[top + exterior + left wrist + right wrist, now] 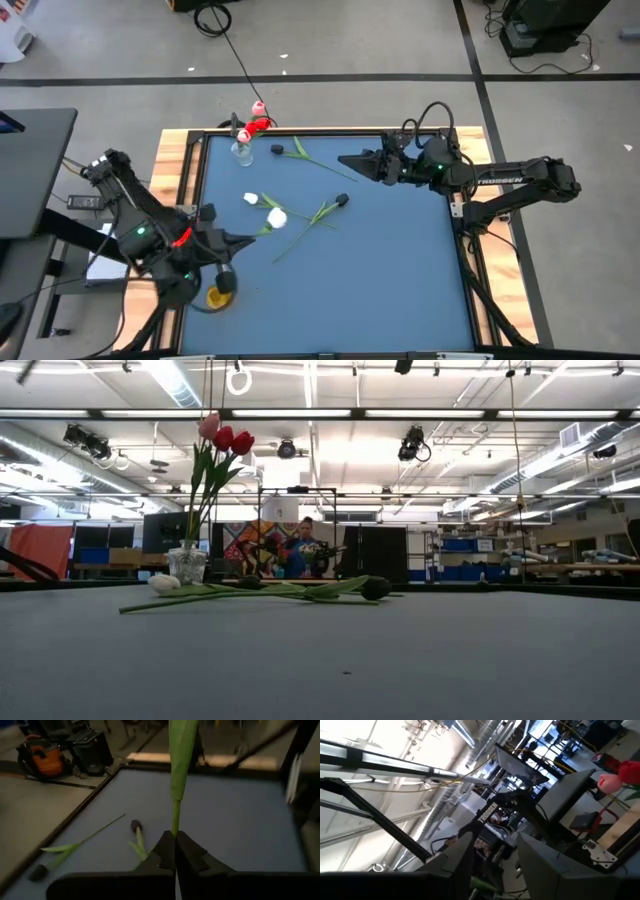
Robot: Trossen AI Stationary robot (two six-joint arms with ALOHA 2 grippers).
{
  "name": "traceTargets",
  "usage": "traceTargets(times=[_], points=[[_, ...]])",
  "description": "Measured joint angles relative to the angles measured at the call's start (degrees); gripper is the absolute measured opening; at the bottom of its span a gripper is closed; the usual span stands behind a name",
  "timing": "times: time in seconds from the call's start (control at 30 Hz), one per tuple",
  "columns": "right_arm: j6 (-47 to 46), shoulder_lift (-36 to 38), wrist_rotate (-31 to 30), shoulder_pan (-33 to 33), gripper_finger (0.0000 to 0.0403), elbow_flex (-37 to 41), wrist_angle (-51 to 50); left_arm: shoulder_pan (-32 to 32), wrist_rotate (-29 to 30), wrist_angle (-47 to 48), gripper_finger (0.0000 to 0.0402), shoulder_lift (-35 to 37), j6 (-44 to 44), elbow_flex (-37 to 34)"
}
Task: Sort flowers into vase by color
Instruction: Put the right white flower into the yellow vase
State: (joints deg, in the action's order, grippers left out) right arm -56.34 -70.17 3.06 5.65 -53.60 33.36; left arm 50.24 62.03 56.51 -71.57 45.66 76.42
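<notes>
These fake tulips look about as light as it gets, basically a thin wire-ish green stem with a small soft head on the end, so weight isn't the issue, floppiness and thinness are. The left hand (pixel 175 851) is pinched fully shut on the stem of one white tulip (pixel 277 217), and in its wrist view the stem and a long leaf stick straight out past the fingertips, so it's gripping high on the stem just below the leaf. In my opinion that's the right spot: the stem is the only stiff-ish part, while the leaves would just fold and the head would squash or pop off. The downside is the long end will probably swing and droop, so threading it into a narrow vase neck could be fiddly. Another white tulip (pixel 251 199) and two dark near-black ones (pixel 342 200) (pixel 277 149) lie flat on the blue bench (pixel 400 280), stems crossing near the middle, which could drag a neighbour along. The glass vase (pixel 241 152) at the far left edge already holds red and pink tulips (pixel 260 123) and looks tippy and fragile. The right hand (pixel 346 161) hovers over the far right part of the bench, fingers partly apart, with nothing in it as far as I can tell.
</notes>
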Motion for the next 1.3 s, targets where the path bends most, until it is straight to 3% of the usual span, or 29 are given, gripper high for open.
traceTargets(times=[0.17,0.3,0.43,0.63,0.87,1.13,1.3], points=[[-0.02,0.0,-0.01,-0.81,0.016,0.0,0.36,6.48,10.1,3.15,0.0,-0.94,12.89,0.02],[0.03,0.0,-0.01,-1.56,0.016,0.0,0.36,12.03,17.88,14.85,0.0,-3.95,30.52,0.0],[1.01,0.0,0.0,-2.31,0.016,0.0,0.37,14.98,18.41,24.73,0.0,-7.43,44.08,0.0],[1.05,-0.01,-0.01,-3.17,0.016,0.0,-0.04,17.87,19.5,33.37,0.0,-11.29,56.84,0.0],[2.47,-0.02,-0.96,-4.32,0.016,0.0,-0.04,18.5,27.65,29.47,0.0,-12.47,58.87,-0.01],[2.46,-0.02,-1.97,-3.27,0.016,0.0,-0.04,13.21,28.11,25.3,0.0,-11.35,58.69,0.17],[2.49,-0.02,-1.21,-2.19,0.016,0.0,-0.04,9.6,28.06,19.32,0.0,-11.28,54.02,1.53]])
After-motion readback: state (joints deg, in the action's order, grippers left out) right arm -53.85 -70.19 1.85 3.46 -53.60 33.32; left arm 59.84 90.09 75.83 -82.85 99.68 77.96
